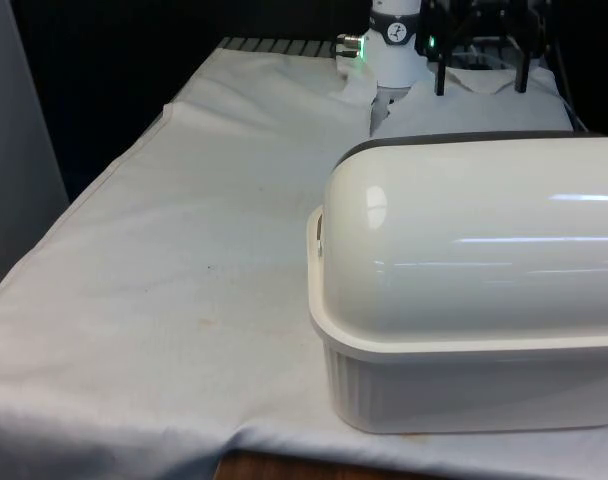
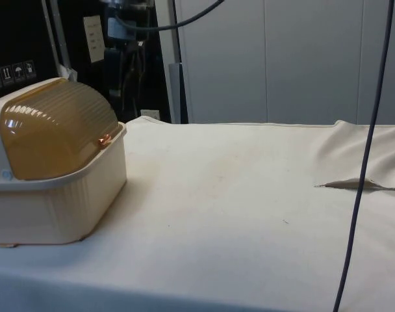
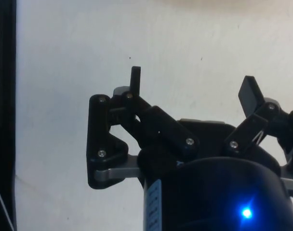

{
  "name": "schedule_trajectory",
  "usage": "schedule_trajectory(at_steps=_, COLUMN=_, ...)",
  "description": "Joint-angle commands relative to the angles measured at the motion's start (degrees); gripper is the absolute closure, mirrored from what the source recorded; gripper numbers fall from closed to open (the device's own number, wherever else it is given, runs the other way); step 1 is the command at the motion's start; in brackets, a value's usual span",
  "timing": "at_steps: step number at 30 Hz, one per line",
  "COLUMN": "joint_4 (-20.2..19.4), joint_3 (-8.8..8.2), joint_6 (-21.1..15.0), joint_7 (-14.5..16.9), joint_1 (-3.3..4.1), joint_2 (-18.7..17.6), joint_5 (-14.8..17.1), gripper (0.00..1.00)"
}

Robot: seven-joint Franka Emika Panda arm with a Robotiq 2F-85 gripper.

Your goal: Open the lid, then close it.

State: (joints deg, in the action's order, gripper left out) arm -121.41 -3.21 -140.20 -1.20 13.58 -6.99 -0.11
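A cream bread box (image 1: 454,385) stands at the near end of the table on the front view's right, its rounded lid (image 1: 464,240) rolled down and shut. From the side, the lid (image 2: 54,130) looks amber and ribbed over the cream base (image 2: 61,208). My gripper (image 1: 481,78) hangs open behind the box at the table's far end, well apart from it, with nothing between its fingers. In the wrist view the gripper (image 3: 192,84) spreads its two black fingertips (image 3: 135,77) over bare white cloth.
White cloth (image 1: 184,250) covers the table, with broad free room on the front view's left. A raised fold in the cloth (image 2: 360,185) lies at the side view's right. A dark cable (image 2: 366,156) hangs down in front of it.
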Motion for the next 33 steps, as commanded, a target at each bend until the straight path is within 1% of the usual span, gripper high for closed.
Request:
schedule_trajectory(at_steps=1, joint_4=-0.46, joint_3=0.23, joint_6=-1.66, joint_7=0.4, joint_1=0.0, joint_2=-0.06, joint_5=0.57, gripper=0.0)
schedule_trajectory(at_steps=2, joint_4=-0.63, joint_3=0.23, joint_6=-2.12, joint_7=0.46, joint_1=0.0, joint_2=-0.06, joint_5=0.57, gripper=0.01)
schedule_trajectory(at_steps=3, joint_4=-0.4, joint_3=0.11, joint_6=-1.2, joint_7=0.06, joint_1=0.0, joint_2=-0.11, joint_5=0.0, gripper=0.05)
schedule_trajectory(at_steps=4, joint_4=-0.8, joint_3=0.29, joint_6=-2.52, joint_7=0.46, joint_1=0.0, joint_2=-0.11, joint_5=0.57, gripper=0.05)
schedule_trajectory(at_steps=5, joint_4=-0.92, joint_3=0.29, joint_6=-2.86, joint_7=0.52, joint_1=0.0, joint_2=-0.17, joint_5=0.63, gripper=0.09)
schedule_trajectory(at_steps=7, joint_4=-1.03, joint_3=0.34, joint_6=-3.38, joint_7=0.57, joint_1=0.0, joint_2=-0.23, joint_5=0.63, gripper=0.19)
schedule_trajectory(at_steps=8, joint_4=-1.15, joint_3=0.4, joint_6=-3.72, joint_7=0.57, joint_1=-0.06, joint_2=-0.29, joint_5=0.63, gripper=0.3)
schedule_trajectory(at_steps=9, joint_4=-1.2, joint_3=0.4, joint_6=-3.84, joint_7=0.57, joint_1=-0.06, joint_2=-0.29, joint_5=0.63, gripper=0.36)
schedule_trajectory(at_steps=12, joint_4=-1.2, joint_3=0.4, joint_6=-4.07, joint_7=0.63, joint_1=-0.06, joint_2=-0.34, joint_5=0.63, gripper=0.49)
schedule_trajectory(at_steps=13, joint_4=-0.92, joint_3=0.29, joint_6=-3.21, joint_7=0.17, joint_1=0.0, joint_2=-0.4, joint_5=0.0, gripper=0.57)
schedule_trajectory(at_steps=14, joint_4=-1.26, joint_3=0.46, joint_6=-4.07, joint_7=0.63, joint_1=-0.06, joint_2=-0.34, joint_5=0.69, gripper=0.57)
schedule_trajectory(at_steps=15, joint_4=-1.26, joint_3=0.46, joint_6=-4.13, joint_7=0.63, joint_1=-0.06, joint_2=-0.34, joint_5=0.69, gripper=0.62)
schedule_trajectory(at_steps=16, joint_4=-1.26, joint_3=0.46, joint_6=-4.24, joint_7=0.63, joint_1=-0.06, joint_2=-0.34, joint_5=0.69, gripper=0.71)
schedule_trajectory(at_steps=19, joint_4=-1.32, joint_3=0.46, joint_6=-4.35, joint_7=0.63, joint_1=-0.06, joint_2=-0.4, joint_5=0.69, gripper=0.86)
schedule_trajectory(at_steps=20, joint_4=-1.03, joint_3=0.29, joint_6=-3.5, joint_7=0.23, joint_1=0.0, joint_2=-0.46, joint_5=0.0, gripper=0.91)
schedule_trajectory(at_steps=21, joint_4=-1.38, joint_3=0.46, joint_6=-4.81, joint_7=0.63, joint_1=0.0, joint_2=-0.74, joint_5=0.63, gripper=0.91)
schedule_trajectory(at_steps=23, joint_4=-1.55, joint_3=0.57, joint_6=-6.13, joint_7=0.52, joint_1=0.0, joint_2=-1.72, joint_5=0.57, gripper=1.0)
schedule_trajectory(at_steps=28, joint_4=-2.06, joint_3=0.57, joint_6=-9.4, joint_7=0.52, joint_1=-0.11, joint_2=-3.15, joint_5=0.57, gripper=1.0)
schedule_trajectory(at_steps=29, joint_4=-1.78, joint_3=0.4, joint_6=-8.37, joint_7=0.23, joint_1=0.0, joint_2=-3.09, joint_5=0.06, gripper=1.0)
schedule_trajectory(at_steps=30, joint_4=-2.12, joint_3=0.57, joint_6=-9.85, joint_7=0.52, joint_1=-0.11, joint_2=-3.44, joint_5=0.57, gripper=1.0)
schedule_trajectory(at_steps=32, joint_4=-2.18, joint_3=0.57, joint_6=-10.94, joint_7=0.52, joint_1=-0.11, joint_2=-3.9, joint_5=0.57, gripper=1.0)
schedule_trajectory(at_steps=33, joint_4=-2.35, joint_3=0.57, joint_6=-12.03, joint_7=0.52, joint_1=-0.11, joint_2=-4.35, joint_5=0.52, gripper=1.0)
